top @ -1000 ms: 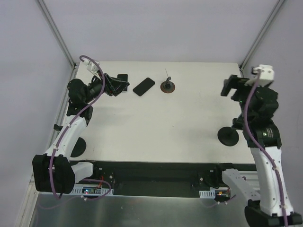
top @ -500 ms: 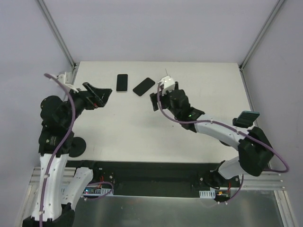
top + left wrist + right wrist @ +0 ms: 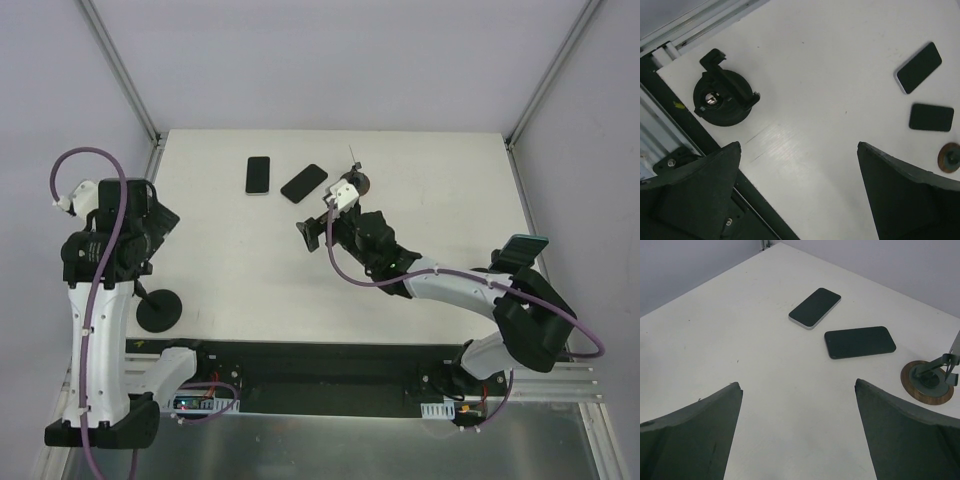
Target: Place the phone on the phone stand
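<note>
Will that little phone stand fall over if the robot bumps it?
Maybe. The phone stand looks small and light, so a bump would likely slide it. Its round base sits flat on the table, so it probably won't roll. Its thin upright could make it tip.

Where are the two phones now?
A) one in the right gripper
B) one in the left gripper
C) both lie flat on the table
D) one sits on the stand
C: the silver-edged phone and the black phone both lie flat on the table, the stand empty.

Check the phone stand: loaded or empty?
Empty: the phone stand carries nothing; the silver-edged phone and black phone lie flat on the table.
</note>
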You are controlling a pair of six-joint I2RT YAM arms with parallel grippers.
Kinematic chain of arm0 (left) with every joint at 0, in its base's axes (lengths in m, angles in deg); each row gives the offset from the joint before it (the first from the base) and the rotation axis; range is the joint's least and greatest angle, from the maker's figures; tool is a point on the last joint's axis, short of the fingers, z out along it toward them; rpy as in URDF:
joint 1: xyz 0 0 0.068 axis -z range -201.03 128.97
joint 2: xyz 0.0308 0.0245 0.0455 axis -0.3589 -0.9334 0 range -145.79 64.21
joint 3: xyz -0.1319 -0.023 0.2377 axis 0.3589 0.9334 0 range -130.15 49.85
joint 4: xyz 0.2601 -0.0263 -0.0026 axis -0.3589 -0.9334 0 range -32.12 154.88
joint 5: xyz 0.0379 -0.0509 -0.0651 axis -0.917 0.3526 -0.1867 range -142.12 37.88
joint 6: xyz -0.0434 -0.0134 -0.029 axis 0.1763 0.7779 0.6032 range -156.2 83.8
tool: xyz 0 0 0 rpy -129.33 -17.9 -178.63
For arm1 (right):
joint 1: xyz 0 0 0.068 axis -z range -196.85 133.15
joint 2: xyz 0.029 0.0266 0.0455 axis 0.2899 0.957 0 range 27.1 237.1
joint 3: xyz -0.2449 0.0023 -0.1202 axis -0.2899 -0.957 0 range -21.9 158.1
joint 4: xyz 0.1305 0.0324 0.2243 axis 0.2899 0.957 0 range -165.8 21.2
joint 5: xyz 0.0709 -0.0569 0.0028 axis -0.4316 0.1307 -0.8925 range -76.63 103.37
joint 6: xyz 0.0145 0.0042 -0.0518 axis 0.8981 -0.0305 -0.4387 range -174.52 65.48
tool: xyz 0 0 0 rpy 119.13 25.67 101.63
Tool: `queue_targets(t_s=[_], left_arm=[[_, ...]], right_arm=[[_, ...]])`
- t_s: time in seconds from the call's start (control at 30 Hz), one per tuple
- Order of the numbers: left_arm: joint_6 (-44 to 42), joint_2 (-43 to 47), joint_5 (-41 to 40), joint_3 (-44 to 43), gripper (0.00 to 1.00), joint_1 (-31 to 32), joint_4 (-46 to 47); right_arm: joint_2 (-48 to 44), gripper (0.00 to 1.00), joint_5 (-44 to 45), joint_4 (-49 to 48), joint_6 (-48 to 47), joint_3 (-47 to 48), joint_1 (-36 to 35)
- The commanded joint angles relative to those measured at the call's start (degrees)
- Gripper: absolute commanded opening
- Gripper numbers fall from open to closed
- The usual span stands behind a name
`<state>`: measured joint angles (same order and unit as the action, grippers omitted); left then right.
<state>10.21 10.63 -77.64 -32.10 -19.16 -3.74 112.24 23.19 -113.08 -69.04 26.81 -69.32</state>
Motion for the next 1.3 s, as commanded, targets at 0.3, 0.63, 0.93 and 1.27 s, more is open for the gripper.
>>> queue_targets(t_s=[0.3, 0.63, 0.93, 1.27], left_arm=[[11.59, -7.32, 13.60, 1.70, 0.99, -32.49, -6.00], [16.60, -8.74, 31.14, 14.18, 0.74, -40.27, 0.85], [21.08, -7.51, 29.56, 16.47, 0.66, -40.81, 5.33], [21.44, -7.50, 27.45, 18.58, 0.68, -41.51, 6.39]], right_arm=[[-7.18, 0.97, 2.22, -6.67, -4.46, -2.74, 0.17], [-6.83, 0.97, 1.60, -7.11, -4.28, -2.74, 0.17], [-6.39, 0.97, 1.25, -7.81, -4.46, -2.83, 0.09], [-6.31, 0.97, 1.69, -8.25, -4.64, -3.09, 0.17]])
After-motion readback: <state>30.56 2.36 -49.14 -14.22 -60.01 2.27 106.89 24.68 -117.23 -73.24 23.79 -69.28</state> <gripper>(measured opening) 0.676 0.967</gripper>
